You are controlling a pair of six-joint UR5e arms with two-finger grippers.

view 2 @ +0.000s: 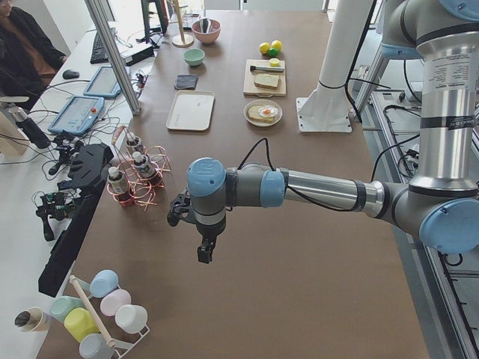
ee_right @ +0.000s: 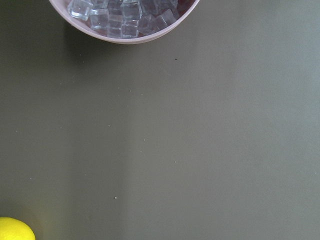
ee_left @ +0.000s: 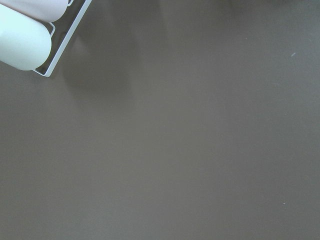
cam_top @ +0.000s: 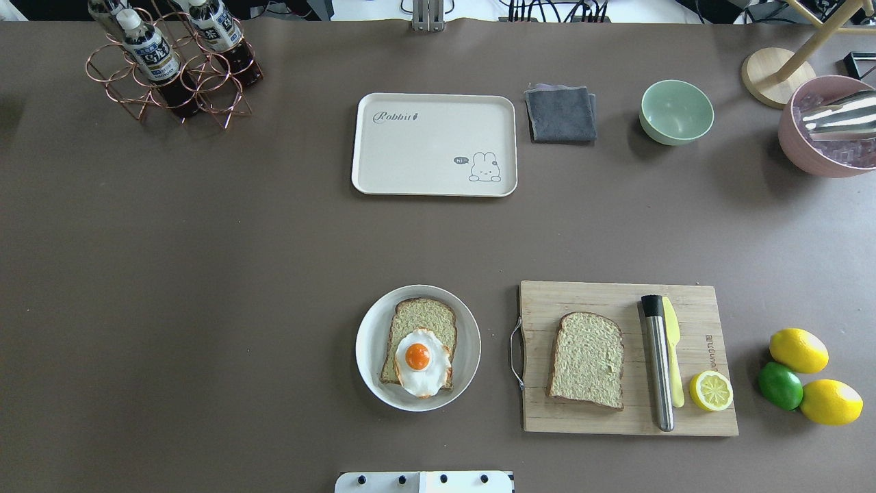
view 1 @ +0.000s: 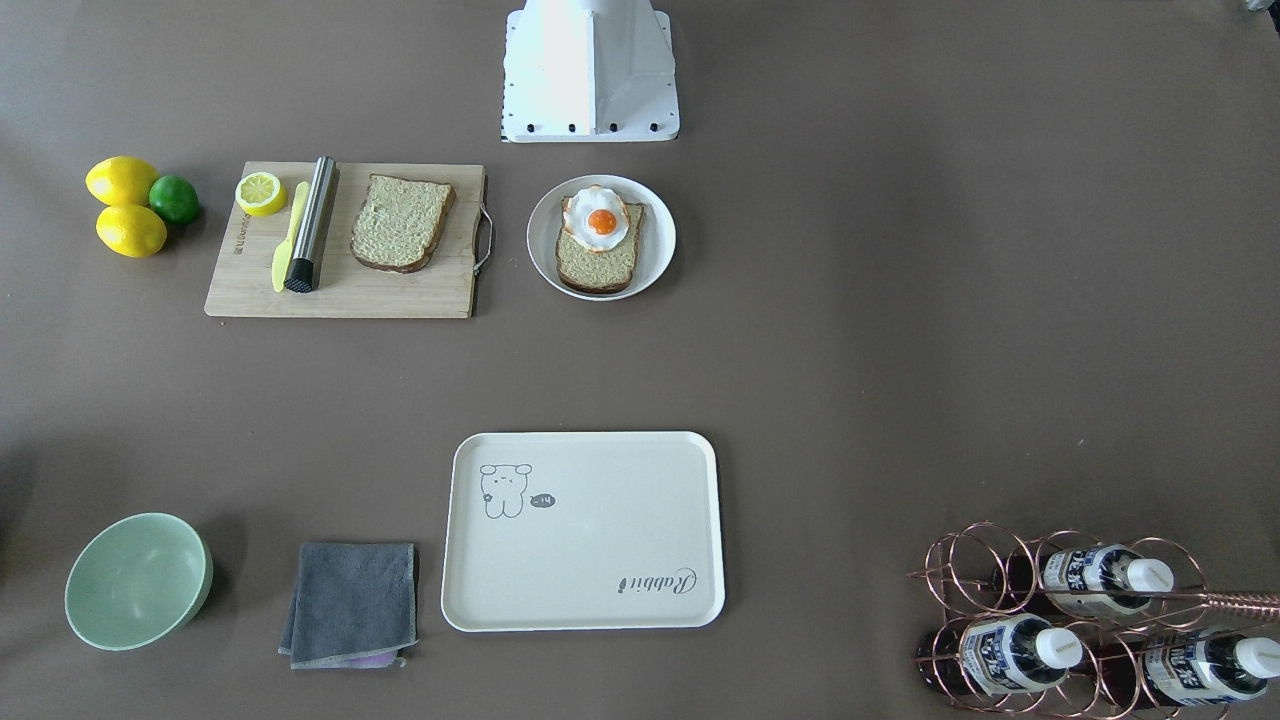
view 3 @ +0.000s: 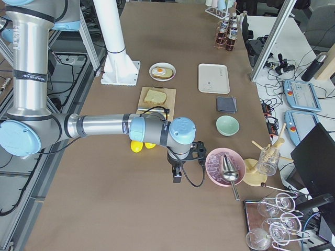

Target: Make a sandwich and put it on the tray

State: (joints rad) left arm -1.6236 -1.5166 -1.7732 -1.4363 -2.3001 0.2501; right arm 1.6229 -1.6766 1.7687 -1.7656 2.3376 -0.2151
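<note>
Two bread slices point(cam_top: 587, 359) point(cam_top: 423, 318), counted across one wooden cutting board point(cam_top: 616, 301) and one round white plate point(cam_top: 369, 342). One fried egg point(cam_top: 423, 361). One cream tray point(cam_top: 424, 147).

Two whole lemons point(cam_top: 798, 350) point(cam_top: 831, 402), one lime point(cam_top: 779, 385), one lemon half point(cam_top: 711, 391) (four citrus pieces in all). One steel muddler point(cam_top: 658, 366), one yellow plastic knife point(cam_top: 672, 342).

One folded grey cloth point(cam_top: 561, 114). Two bowls: one green bowl point(cam_top: 676, 111), one pink bowl point(cam_top: 814, 154) of ice cubes too many to count, with one metal scoop point(cam_top: 838, 113).

One copper wire rack point(view 1: 975, 560); three bottles point(view 1: 1105, 573) point(view 1: 1015, 652) point(view 1: 1205, 668) counted in the front-facing view.

Two robot arms: left arm point(view 2: 322, 191), right arm point(view 3: 99, 125).
</note>
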